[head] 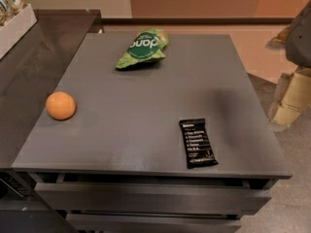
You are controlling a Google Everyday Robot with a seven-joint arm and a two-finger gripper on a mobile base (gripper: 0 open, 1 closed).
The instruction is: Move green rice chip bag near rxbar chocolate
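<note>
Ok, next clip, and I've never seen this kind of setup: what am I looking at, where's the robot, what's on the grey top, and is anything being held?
There is one camera view, looking down on a grey cabinet top with drawers below; where the camera is mounted is not on record. The robot is a wheeled base with one arm ending in a two-finger gripper. The pale blocky shape at the right edge, out beyond the cabinet's side, seems to be it. Three things lie on the top, well apart: the green rice chip bag near the far edge, a round orange on the left, and the rxbar chocolate, a flat black wrapper, near the front right. None of them is held or touched. The job of bringing the bag next to the bar is not yet done.
</note>
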